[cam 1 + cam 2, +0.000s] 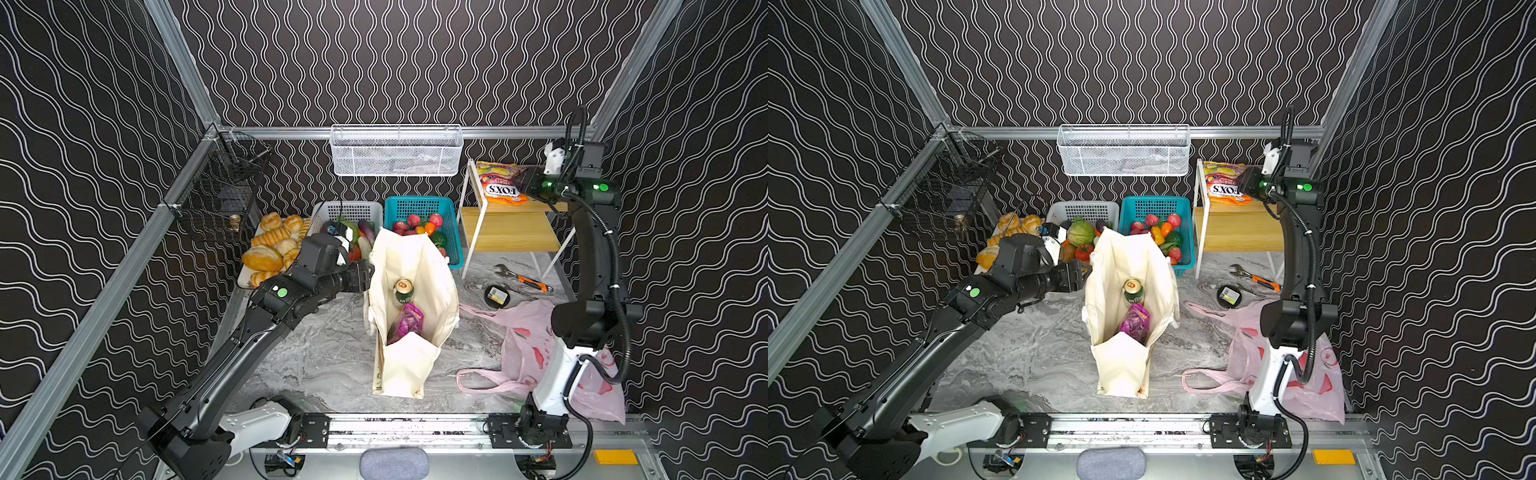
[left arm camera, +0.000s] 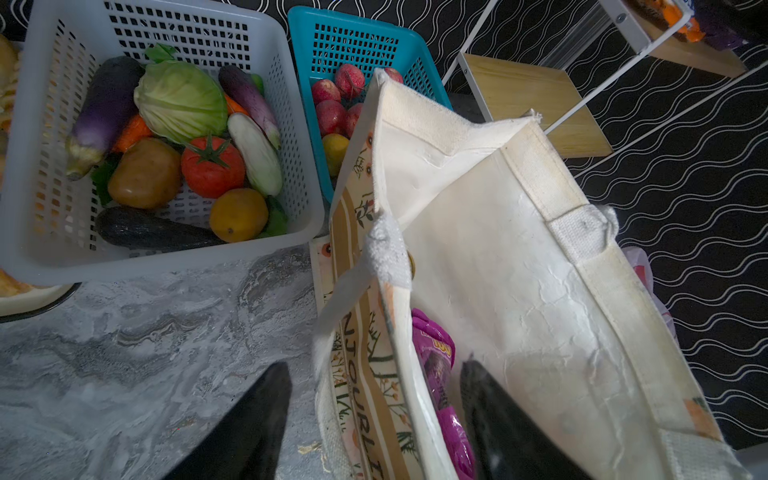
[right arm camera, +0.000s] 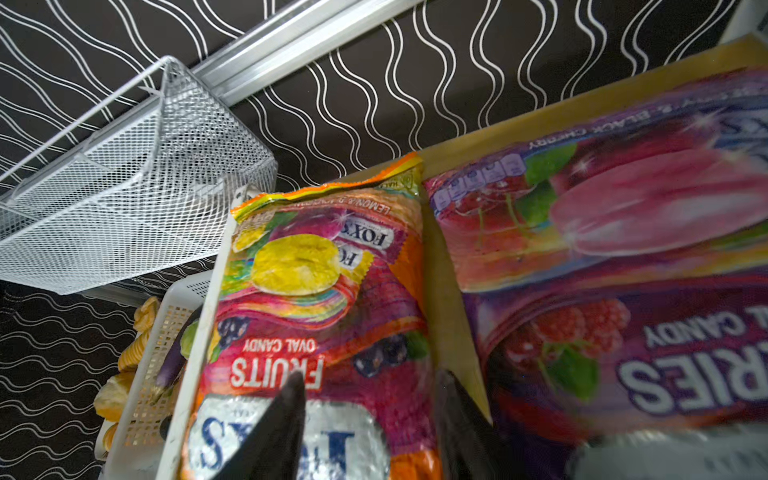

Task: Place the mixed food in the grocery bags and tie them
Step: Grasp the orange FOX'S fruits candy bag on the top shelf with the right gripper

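right tool point(image 3: 372, 386) spread open, empty, just above candy bag point(image 3: 324, 311) on shelf point(image 3: 449, 299). left tool point(image 2: 376, 365) open astride wall of tote point(image 2: 498, 270) on bench point(image 2: 145, 353). might pinch only slick film and slip, or snag purple bag point(image 3: 623, 291) alongside.

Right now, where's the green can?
In both top views, the green can sits inside the cream tote at centre, just behind the purple pouch.

I report: table point(image 1: 324, 357) bears the tote point(image 2: 498, 291), one wall between my left jaws; white basket point(image 2: 41, 124) and blue basket point(image 2: 353, 41) lie beyond them. Shelf point(image 3: 449, 291) bears the candy bag point(image 3: 324, 291), flat beneath my right jaws.
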